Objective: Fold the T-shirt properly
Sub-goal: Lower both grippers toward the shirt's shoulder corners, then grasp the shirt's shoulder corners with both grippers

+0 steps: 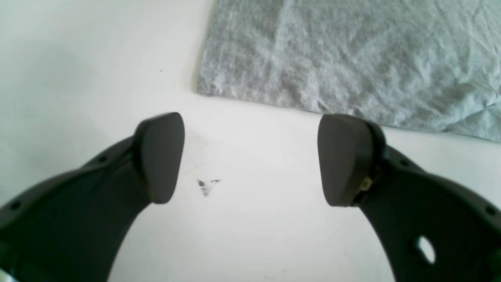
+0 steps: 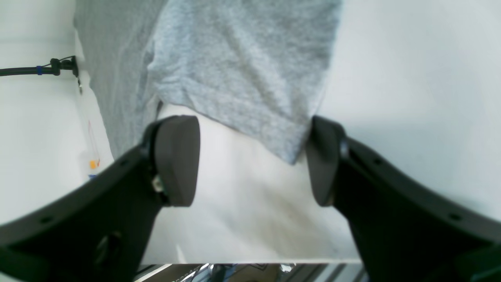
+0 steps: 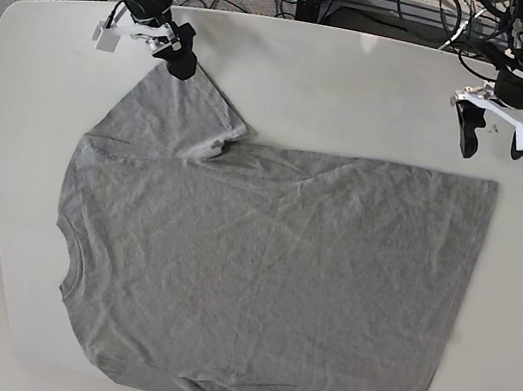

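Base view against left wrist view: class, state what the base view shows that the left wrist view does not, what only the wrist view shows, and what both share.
Only the base view shows the whole T-shirt spread flat, its sleeve, neckline, and the right gripper at the sleeve tip. Only the left wrist view clearly shows a dark smudge on the table between the left gripper fingertips. Both show the grey hem corner, the white table, and the left gripper open, holding nothing.

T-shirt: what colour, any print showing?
Heather grey T-shirt, plain, no print visible; the base view shows it best.
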Available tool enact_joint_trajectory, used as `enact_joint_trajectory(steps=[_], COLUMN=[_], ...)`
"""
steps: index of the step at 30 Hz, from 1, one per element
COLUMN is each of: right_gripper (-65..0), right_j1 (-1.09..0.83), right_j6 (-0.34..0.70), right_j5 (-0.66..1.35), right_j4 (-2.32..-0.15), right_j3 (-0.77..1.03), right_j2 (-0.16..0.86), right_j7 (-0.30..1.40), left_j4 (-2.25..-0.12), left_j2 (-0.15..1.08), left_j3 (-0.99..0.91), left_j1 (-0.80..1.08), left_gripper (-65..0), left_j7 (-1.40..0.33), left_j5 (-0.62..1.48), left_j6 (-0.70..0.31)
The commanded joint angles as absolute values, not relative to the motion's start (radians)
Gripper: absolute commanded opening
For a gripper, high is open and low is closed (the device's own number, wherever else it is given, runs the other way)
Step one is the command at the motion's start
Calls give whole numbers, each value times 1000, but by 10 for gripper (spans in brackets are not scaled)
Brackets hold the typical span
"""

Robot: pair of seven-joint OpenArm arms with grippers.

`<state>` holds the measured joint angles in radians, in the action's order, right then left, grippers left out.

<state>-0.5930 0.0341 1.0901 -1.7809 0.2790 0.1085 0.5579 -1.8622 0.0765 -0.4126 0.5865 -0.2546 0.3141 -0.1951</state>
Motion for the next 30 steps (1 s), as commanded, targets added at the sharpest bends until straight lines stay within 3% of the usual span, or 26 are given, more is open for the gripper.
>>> enact_joint_trajectory(steps=[1,8,10,14,15,30], right_gripper=[-243,-269,-371,-634,-650,-650], right_j1=[-578,-562,-561,-549,-549,-533], right_j6=[22,22,22,22,22,22], right_j5=[1079,1079,1079,1079,1079,1079], right_j4=[-1770,-1756,-1756,-1755,-1755,-1753], right_j3=[278,278,278,278,278,278], right_j2=[114,113,113,113,113,113], right_j7=[590,598,598,598,598,598], left_j4=[-1877,-1876,-1876,-1876,-1874,-1603], left_j2=[99,128,136,142,142,142], left_j3=[-418,-417,-417,-417,-417,-418], left_j1=[587,585,585,562,553,303], left_gripper=[-148,-148,-148,-148,-148,-148], left_j7=[-229,-229,-229,-231,-231,-352], left_j5=[320,320,320,320,320,320], left_j6=[-196,-196,-196,-196,-196,-196])
